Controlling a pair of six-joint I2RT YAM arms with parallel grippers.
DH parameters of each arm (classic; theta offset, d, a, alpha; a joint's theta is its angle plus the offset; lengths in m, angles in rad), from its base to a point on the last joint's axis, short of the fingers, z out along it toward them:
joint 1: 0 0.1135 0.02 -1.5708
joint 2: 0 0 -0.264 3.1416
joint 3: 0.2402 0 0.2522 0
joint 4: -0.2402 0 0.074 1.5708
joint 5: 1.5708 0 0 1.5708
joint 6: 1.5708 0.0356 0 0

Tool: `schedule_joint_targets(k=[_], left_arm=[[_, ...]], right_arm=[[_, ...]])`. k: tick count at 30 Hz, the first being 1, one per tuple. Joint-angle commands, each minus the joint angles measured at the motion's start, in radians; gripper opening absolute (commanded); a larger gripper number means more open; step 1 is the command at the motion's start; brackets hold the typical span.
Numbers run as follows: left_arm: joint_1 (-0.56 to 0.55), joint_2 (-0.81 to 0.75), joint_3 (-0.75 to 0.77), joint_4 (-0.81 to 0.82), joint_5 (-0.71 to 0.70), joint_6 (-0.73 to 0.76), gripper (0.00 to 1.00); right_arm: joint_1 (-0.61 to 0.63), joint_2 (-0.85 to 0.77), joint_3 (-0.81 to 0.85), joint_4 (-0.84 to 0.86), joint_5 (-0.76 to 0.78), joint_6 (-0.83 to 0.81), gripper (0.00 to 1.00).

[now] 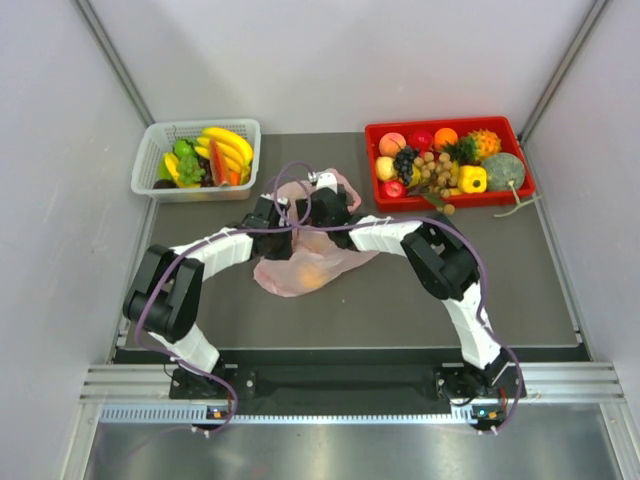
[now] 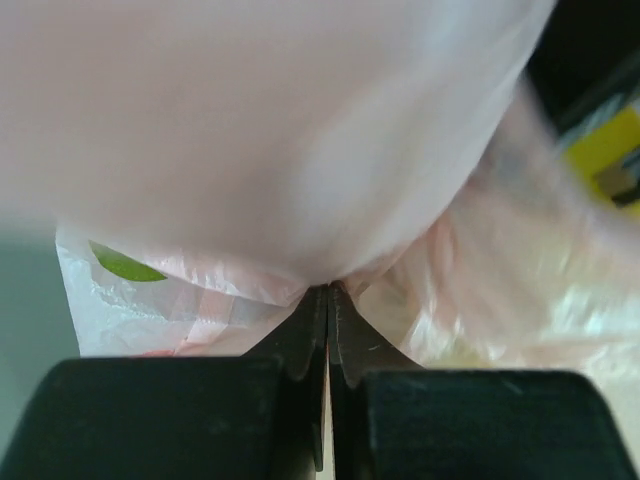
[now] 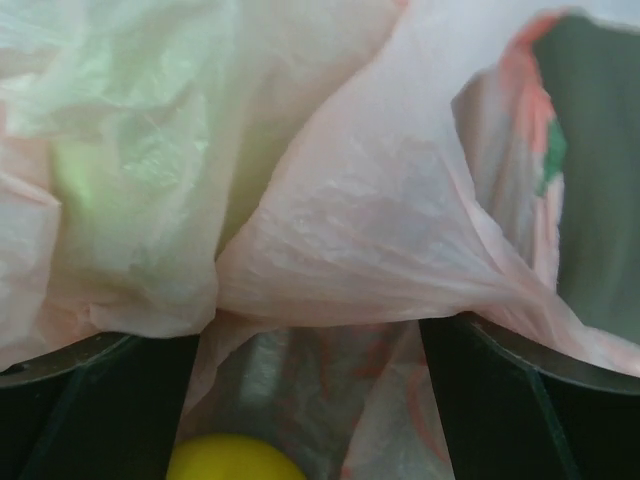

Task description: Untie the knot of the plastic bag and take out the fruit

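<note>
- The plastic bag (image 1: 305,262) lies crumpled on the dark bench (image 1: 400,300), near its middle, between the two arms and under both wrists.
- The left gripper (image 2: 328,295) has its jaws pressed together at the tips, with a fold of the pink film pinched between them. The film rises taut from that pinch and fills most of the left wrist view.
- The right gripper (image 3: 315,340) has its jaws spread wide. Loose film drapes over and between them, and they do not close on it.
- A round yellow fruit (image 3: 232,458) shows low between the right jaws, behind the film. From above, an orange piece (image 1: 312,275) shows through the bag's near end.
- I cannot make out the knot among the folds.
- A red tray (image 1: 445,124) of toy fruit stands at the far right of the bench.
- A white mesh basket (image 1: 150,160) holding bananas and green pieces stands at the far left.
</note>
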State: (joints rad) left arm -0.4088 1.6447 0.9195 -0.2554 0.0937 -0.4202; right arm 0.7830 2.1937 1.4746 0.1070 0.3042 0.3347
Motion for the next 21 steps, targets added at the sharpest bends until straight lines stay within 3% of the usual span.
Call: schedule_joint_targets(k=[1,4,9,16,21], left_arm=[[-0.005,-0.026,-0.018,0.038,0.021,0.008,0.00],[-0.005,-0.031,-0.018,0.027,0.003,0.008,0.00],[-0.005,-0.031,-0.005,-0.019,-0.060,0.003,0.00],[-0.002,-0.023,0.019,-0.021,-0.084,0.018,0.00],[-0.004,0.001,0.062,-0.025,-0.034,0.046,0.00]], right_arm=[[-0.024,0.006,-0.008,-0.055,0.148,0.105,0.83],[-0.039,-0.054,-0.100,-0.009,0.161,0.119,0.71],[-0.041,-0.251,-0.293,0.017,0.112,0.066,0.67],[-0.039,-0.590,-0.558,-0.198,-0.011,0.058,0.66],[-0.031,-0.699,-0.657,-0.286,-0.085,0.052,0.66]])
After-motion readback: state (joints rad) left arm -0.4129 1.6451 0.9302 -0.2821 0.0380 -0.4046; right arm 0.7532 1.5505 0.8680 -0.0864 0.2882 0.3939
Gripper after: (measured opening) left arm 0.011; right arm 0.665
